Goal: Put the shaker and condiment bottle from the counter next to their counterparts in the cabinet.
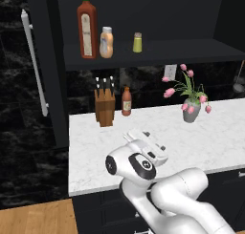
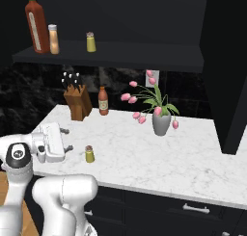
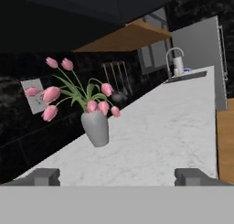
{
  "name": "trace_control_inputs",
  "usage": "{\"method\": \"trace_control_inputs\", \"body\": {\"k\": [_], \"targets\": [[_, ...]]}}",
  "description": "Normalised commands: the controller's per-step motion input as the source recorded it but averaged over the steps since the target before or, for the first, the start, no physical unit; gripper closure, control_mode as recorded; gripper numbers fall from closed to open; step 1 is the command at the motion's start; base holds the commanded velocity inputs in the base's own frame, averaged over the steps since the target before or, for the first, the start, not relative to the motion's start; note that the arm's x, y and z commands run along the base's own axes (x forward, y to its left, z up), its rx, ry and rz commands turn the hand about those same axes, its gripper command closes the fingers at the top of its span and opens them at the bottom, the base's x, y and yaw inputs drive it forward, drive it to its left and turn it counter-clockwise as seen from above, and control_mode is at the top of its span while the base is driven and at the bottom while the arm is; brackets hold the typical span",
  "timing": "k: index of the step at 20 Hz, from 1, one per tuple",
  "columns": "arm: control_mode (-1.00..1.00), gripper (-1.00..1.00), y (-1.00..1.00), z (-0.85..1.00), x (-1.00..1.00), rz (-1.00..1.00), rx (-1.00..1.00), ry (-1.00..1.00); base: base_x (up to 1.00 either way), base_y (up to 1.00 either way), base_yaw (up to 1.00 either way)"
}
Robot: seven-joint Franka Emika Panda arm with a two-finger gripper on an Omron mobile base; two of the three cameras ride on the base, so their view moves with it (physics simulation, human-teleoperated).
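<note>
- On the cabinet [image 1: 48, 85] shelf, you have the condiment bottle [image 1: 106, 42] standing upright just beside the tall red sauce bottle [image 1: 86, 30]; the twin yellow shaker [image 1: 137, 42] stands apart to their right.
- Down on the marble surface [image 2: 193, 158], your shaker [image 2: 89, 154] stands upright near the front edge, just beside the gripper [image 2: 66, 139].
- Your fingers [image 3: 194, 176] are spread wide in the hand view, with nothing held between them.
- Further back on the surface you will find a knife block [image 1: 105, 105], a slim red-brown bottle [image 1: 126, 101] next to it, and a grey vase of pink tulips [image 2: 161, 124].
</note>
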Motion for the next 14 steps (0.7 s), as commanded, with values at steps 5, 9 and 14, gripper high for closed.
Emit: {"method": "trace_control_inputs", "body": {"k": [5, 9, 14], "targets": [[-1.00, -1.00, 0.00, -0.33, 0.00, -0.11, 0.00, 0.06, 0.00, 0.00, 0.00], [-1.00, -1.00, 0.00, -0.29, 0.09, -0.08, 0.00, 0.10, 0.00, 0.00, 0.00], [-1.00, -1.00, 0.00, -0.38, 0.12, -0.07, -0.01, 0.11, 0.00, 0.00, 0.00]]}}
